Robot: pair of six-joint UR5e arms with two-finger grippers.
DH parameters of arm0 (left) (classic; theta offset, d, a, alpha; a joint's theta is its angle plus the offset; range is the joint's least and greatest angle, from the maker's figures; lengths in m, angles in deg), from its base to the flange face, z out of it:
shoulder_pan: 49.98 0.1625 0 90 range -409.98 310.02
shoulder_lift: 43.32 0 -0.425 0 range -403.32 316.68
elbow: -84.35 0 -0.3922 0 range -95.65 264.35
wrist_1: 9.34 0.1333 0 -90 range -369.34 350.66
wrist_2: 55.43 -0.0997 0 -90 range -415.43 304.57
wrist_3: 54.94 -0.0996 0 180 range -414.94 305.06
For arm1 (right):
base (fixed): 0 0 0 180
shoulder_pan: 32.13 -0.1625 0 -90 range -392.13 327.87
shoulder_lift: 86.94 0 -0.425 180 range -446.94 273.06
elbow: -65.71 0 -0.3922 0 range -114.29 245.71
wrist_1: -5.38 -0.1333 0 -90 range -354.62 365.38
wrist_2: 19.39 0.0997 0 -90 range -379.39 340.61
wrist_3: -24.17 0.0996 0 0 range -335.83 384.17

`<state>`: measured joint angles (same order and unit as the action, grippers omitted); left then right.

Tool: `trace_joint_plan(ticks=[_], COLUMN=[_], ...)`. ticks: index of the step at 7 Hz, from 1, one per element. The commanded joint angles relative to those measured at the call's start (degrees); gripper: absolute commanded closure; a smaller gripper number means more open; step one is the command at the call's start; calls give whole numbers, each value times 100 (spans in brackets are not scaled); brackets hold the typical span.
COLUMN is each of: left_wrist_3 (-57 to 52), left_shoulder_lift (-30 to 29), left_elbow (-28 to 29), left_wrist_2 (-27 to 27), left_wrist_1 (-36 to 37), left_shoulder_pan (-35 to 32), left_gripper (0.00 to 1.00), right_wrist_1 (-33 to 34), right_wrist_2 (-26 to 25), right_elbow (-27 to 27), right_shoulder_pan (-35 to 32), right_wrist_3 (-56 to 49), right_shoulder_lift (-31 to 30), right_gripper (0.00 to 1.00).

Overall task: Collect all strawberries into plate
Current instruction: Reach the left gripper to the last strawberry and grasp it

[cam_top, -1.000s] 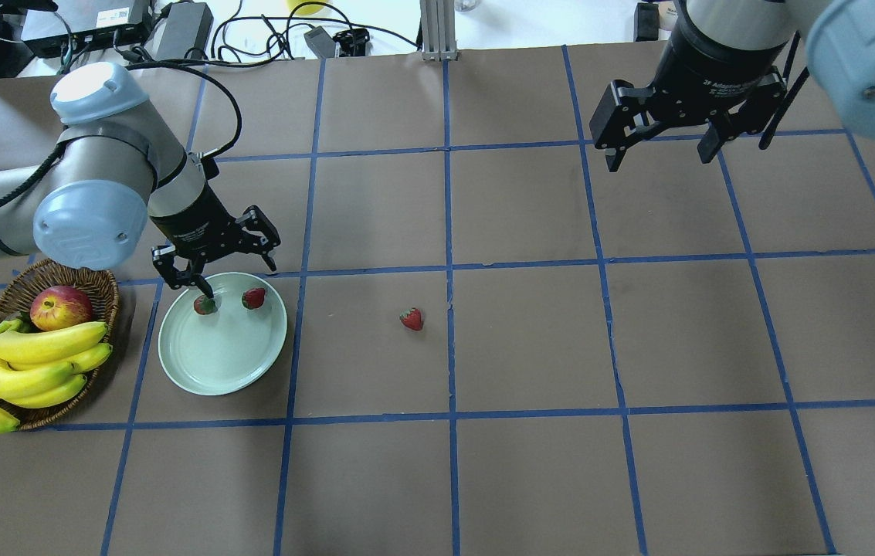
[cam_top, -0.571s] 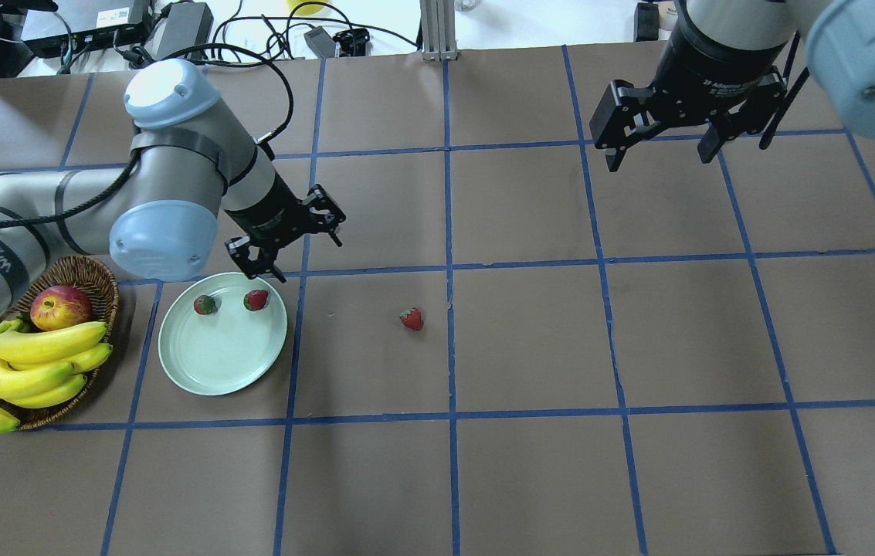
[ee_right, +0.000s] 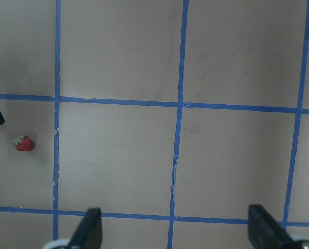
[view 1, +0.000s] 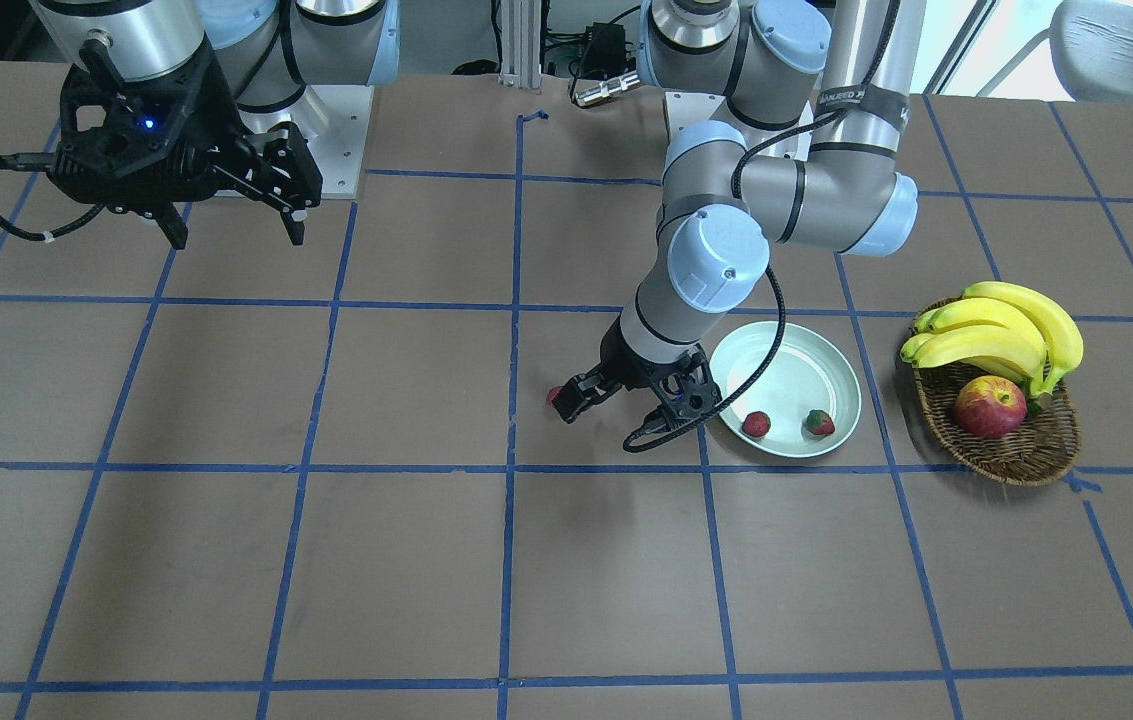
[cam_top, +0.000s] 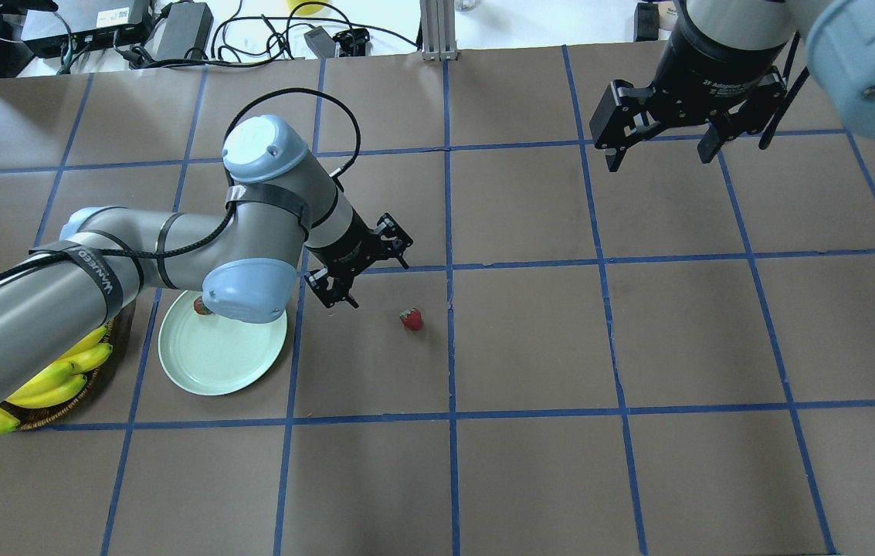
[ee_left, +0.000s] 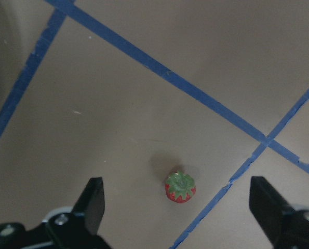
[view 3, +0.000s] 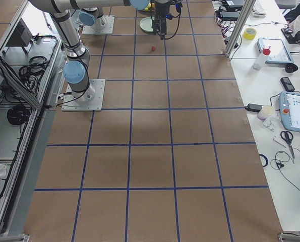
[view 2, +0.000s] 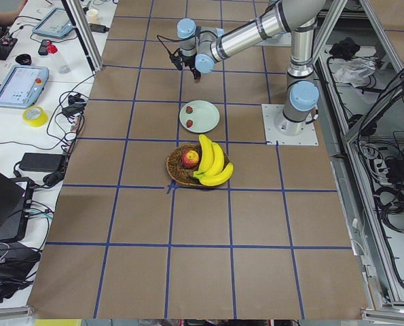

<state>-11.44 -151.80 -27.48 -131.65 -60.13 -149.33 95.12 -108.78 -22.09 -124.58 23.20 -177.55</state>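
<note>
Left wrist-mounted: strawberry [ee_left: 180, 188] small, red, green leafy top.

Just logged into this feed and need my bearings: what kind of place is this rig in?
Most likely a robotics lab workcell, not a kitchen: the table is brown paper gridded with blue tape, and a side bench holds a teach pendant, a tape roll and cables.

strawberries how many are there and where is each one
3. One strawberry and a second strawberry lie side by side in the plate, near its rim. The third strawberry sits on the table outside the plate, near the left pincer.
</note>
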Motion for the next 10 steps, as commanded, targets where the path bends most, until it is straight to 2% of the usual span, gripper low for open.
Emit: trace_joint_plan(ticks=[1, 2, 3, 4, 9, 10], left_wrist_3=[333, 352, 352, 335, 264, 238], left_shoulder_lift=[-313, -340, -349, -349, -192, -104], left_elbow=[-128, -119, -119, -137, -67, 47], left_wrist_2=[168, 378, 433, 416, 117, -162], left_wrist_1=[236, 236, 236, 227, 218, 157], left_shoulder_pan=[-119, -154, -154, -154, -146, -119], left_gripper=[0, 3, 45, 99, 100, 100], right_wrist_1=[0, 9, 9, 9, 9, 9], right_wrist_2=[0, 0, 0, 0, 0, 0], right_elbow=[0, 0, 0, 0, 0, 0], right_shoulder_pan=[7, 7, 7, 7, 7, 7], right_wrist_3=[0, 0, 9, 0, 0, 0], right_shoulder_lift=[0, 8, 9, 9, 9, 9], right_gripper=[0, 0, 0, 0, 0, 0])
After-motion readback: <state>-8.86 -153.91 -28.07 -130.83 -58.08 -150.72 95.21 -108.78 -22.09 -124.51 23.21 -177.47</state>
